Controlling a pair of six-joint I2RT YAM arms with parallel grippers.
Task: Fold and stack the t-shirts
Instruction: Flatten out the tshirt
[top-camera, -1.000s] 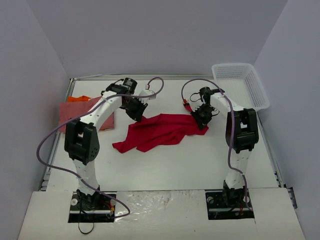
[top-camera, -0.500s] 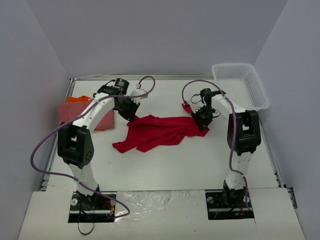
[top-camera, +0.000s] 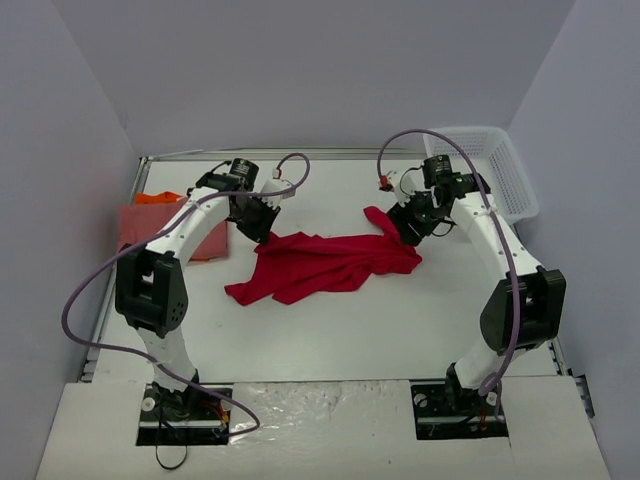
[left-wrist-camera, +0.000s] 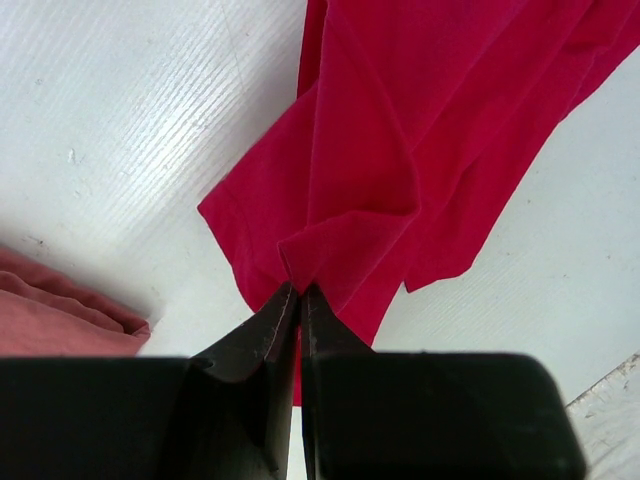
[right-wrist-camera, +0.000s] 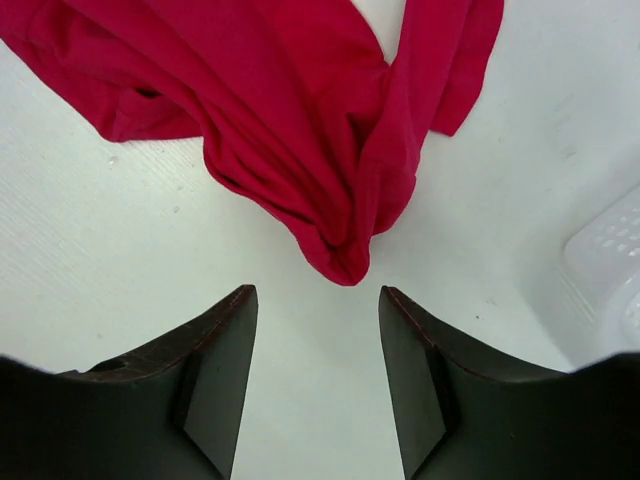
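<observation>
Red t-shirt pinched by one gripper, the other open above it.

The red t-shirt (top-camera: 320, 262) lies crumpled and spread sideways across the middle of the table (top-camera: 330, 330) in the overhead view. At its upper left corner the left gripper (left-wrist-camera: 300, 290) has its fingers pressed together on a small fold of the cloth. At the shirt's right end, the right gripper (right-wrist-camera: 318, 292) hangs with its fingers wide apart over a bunched tip of fabric, gripping nothing. At the far left of the frame a folded pink t-shirt (top-camera: 140, 225) lies flat, with an orange t-shirt (top-camera: 158, 198) peeking out at its upper edge. A white basket (top-camera: 500, 165) sits at the upper right.
</observation>
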